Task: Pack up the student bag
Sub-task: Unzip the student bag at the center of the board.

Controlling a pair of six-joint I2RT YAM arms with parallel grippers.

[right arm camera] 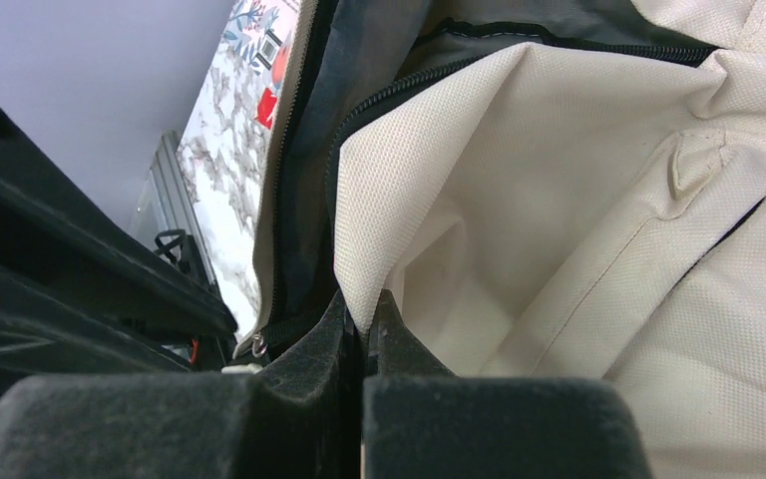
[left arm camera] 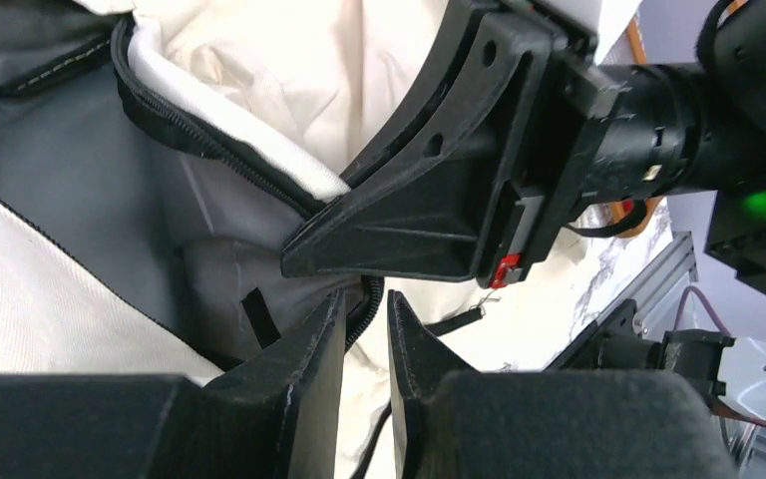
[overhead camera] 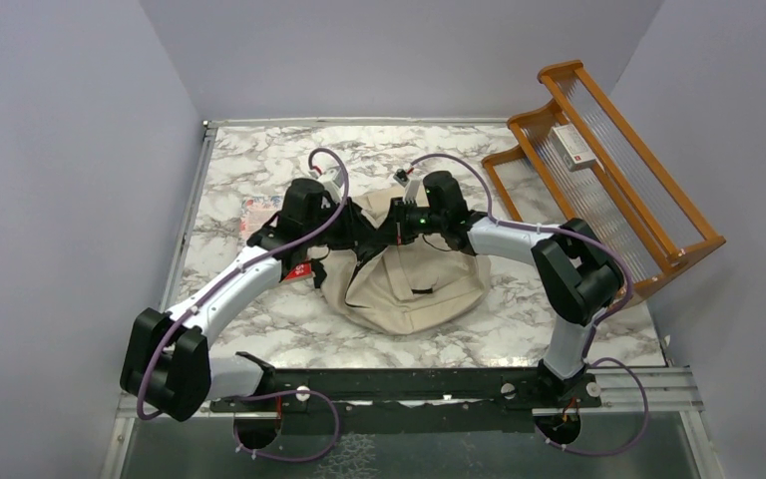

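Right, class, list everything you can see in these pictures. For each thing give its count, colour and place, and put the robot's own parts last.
student bag: one, cream with black zippers and grey lining, middle of the table, unzipped.
table: one, white and grey marble pattern, under everything.
wooden rack: one, orange-brown, tilted at the table's right edge.
small box: one, white with a red mark, on the rack.
printed flat item: one, red and pale, left of the bag, partly hidden.
arms: two, white and black, reaching from the near edge to the bag.
left hand: one, black, nearly closed and empty above the bag's zipper edge.
right hand: one, black, pinching the bag's cream fabric edge.
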